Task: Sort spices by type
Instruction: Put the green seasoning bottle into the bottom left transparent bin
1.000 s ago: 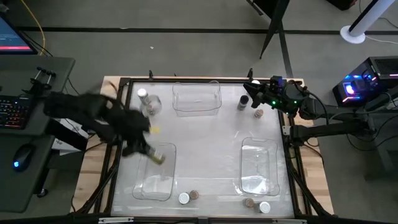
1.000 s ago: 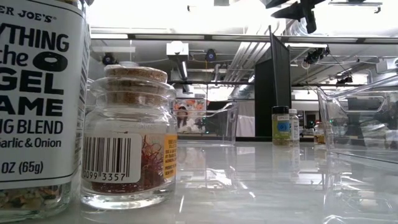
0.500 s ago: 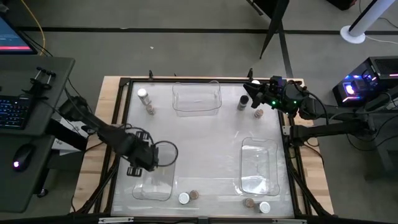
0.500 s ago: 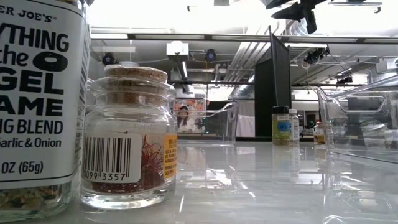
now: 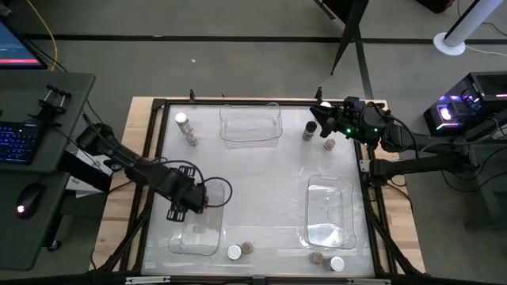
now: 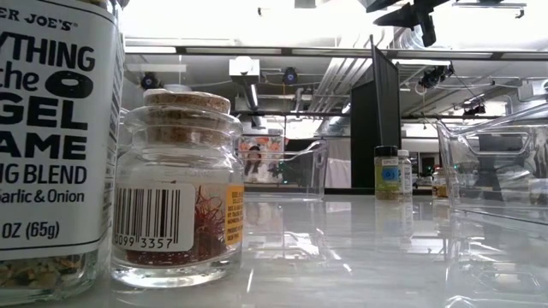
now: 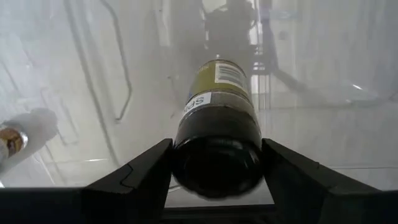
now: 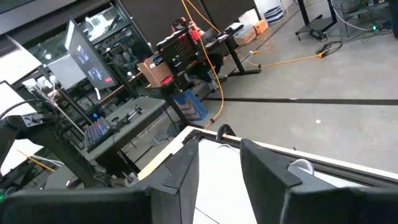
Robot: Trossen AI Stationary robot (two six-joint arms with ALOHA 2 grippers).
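The left gripper (image 5: 196, 198) hangs in the lower left of the high view, just over the upper end of the clear bin (image 5: 212, 237) there; in its wrist view a black-lidded spice jar (image 7: 217, 137) sits right in its mouth, the black lid turned to the camera and the labelled body pointing straight away, so the long axis of the jar runs along the line of the gripper and not across it; whether the gripper clamps the jar or only stands around it, I cannot tell. Under the jar I see the pale floor of the bin, so I judge that the coming move is a release into this bin, and what matters is that the jar is already above the inside and not above the rim. The right gripper (image 5: 326, 119) waits at the upper right of the high view, empty, its jaws a little apart; it is near another black-lidded jar (image 5: 310, 129) and a tan-lidded jar (image 5: 329, 144), well apart from the left bin, so the left arm is clearly the nearer one.
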